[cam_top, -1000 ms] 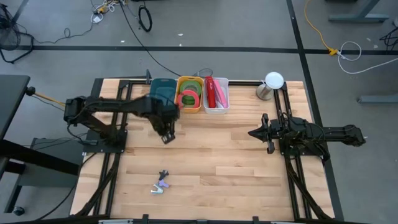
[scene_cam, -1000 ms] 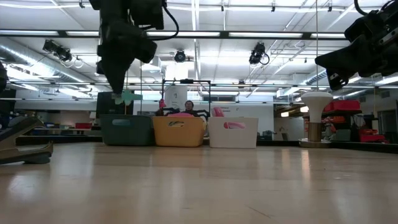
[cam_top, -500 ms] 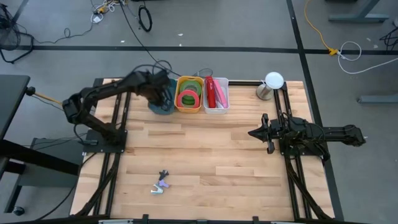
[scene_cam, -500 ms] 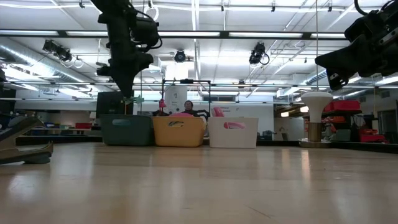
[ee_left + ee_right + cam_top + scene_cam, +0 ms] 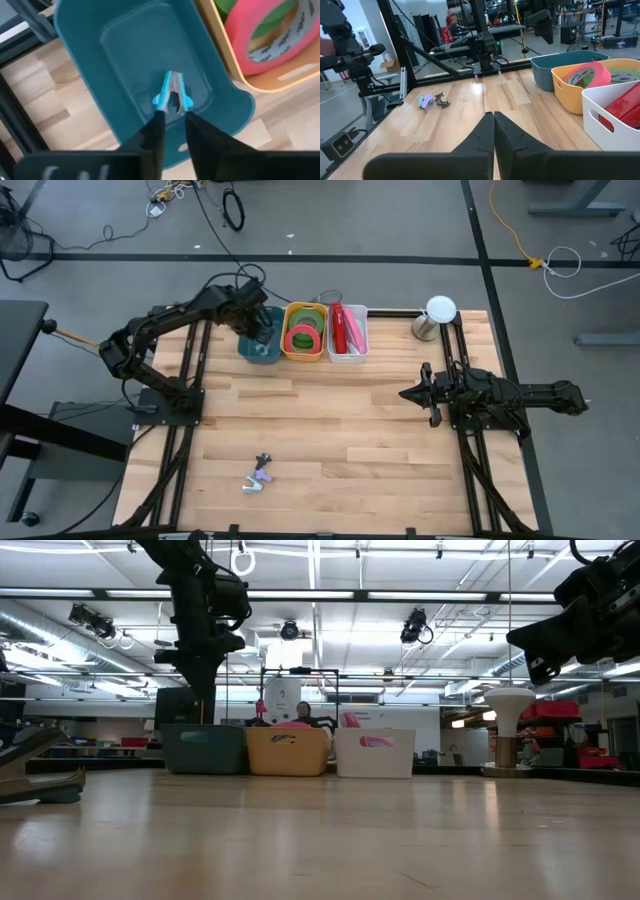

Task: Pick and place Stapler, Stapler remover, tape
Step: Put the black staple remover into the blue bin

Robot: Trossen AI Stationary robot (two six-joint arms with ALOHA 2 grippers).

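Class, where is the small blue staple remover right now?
The small blue staple remover is inside the teal plastic bin, the leftmost of three at the table's far edge, beside the yellow bin.

bins (image 5: 304,332): 3 | tape rolls (image 5: 303,337): 2 | staple removers (image 5: 172,93): 2 | stapler (image 5: 340,328): 1

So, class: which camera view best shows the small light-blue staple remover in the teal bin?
Left wrist view: light-blue staple remover fills centre frame. High view: the arm hides it. Low view: the teal bin wall hides it. Right wrist view: too far.
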